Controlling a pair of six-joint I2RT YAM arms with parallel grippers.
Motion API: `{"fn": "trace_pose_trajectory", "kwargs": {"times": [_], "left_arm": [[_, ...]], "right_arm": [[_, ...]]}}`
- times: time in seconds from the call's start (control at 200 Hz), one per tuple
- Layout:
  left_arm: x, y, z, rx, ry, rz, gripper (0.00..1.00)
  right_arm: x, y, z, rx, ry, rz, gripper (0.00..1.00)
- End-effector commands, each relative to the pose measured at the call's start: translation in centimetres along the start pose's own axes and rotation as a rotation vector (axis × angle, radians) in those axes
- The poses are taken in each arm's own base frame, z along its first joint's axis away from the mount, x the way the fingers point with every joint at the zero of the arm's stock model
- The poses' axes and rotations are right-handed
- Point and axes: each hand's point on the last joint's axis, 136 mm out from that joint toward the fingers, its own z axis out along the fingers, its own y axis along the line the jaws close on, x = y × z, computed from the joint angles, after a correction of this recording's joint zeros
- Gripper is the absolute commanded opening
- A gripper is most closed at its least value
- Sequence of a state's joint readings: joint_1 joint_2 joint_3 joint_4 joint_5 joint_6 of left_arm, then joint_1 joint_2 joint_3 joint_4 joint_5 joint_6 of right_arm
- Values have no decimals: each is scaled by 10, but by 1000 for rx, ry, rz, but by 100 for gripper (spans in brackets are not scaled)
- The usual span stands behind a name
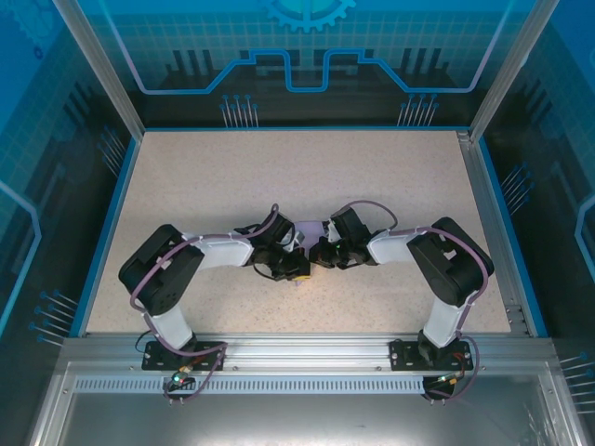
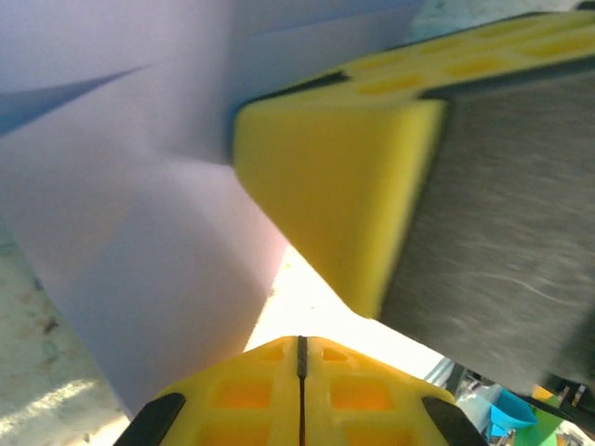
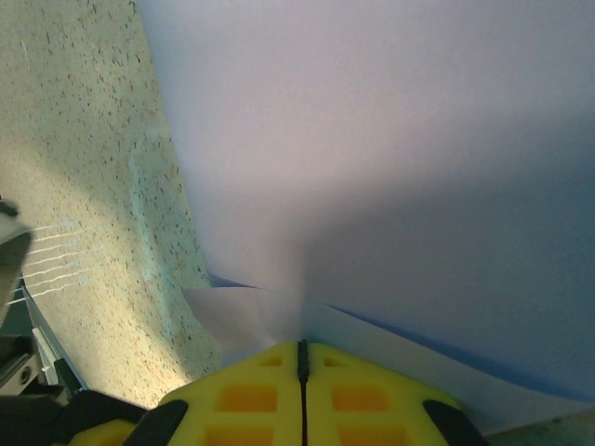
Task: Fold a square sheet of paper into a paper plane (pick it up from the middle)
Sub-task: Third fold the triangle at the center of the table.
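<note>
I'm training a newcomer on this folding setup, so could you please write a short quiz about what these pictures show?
1. True or false: the right gripper is pinching the paper.
2. Where does the left gripper meet the right gripper? A: over the middle of the table. B: at the far left corner. C: beyond the far edge.
3. Fill in: the pads are ___ in colour.
Key: 1 true; 2 A; 3 dark grey.
</note>
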State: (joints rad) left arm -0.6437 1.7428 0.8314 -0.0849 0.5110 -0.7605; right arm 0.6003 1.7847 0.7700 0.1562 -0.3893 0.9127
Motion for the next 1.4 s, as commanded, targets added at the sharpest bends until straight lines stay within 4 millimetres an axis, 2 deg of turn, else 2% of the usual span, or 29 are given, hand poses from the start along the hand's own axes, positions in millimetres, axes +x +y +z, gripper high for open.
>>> {"fn": "trace_pose_trajectory", "kwargs": {"times": [0.0, 0.175, 1.13, 1.24, 1.395], "left_arm": [[2, 15, 4, -66, 1, -6, 8], [6, 29, 4, -110, -4, -8, 8], [50, 70, -10, -172, 25, -125, 9], [48, 65, -15, -147, -2, -131, 9], [36, 32, -33, -51, -79, -73, 11]], "right_arm": [[2, -22, 3, 66, 5, 44, 7], [3, -24, 4, 69, 9, 43, 7], [6, -33, 3, 106, 16, 40, 7], [6, -34, 2, 104, 11, 50, 7], [7, -35, 3, 99, 7, 60, 7]]}}
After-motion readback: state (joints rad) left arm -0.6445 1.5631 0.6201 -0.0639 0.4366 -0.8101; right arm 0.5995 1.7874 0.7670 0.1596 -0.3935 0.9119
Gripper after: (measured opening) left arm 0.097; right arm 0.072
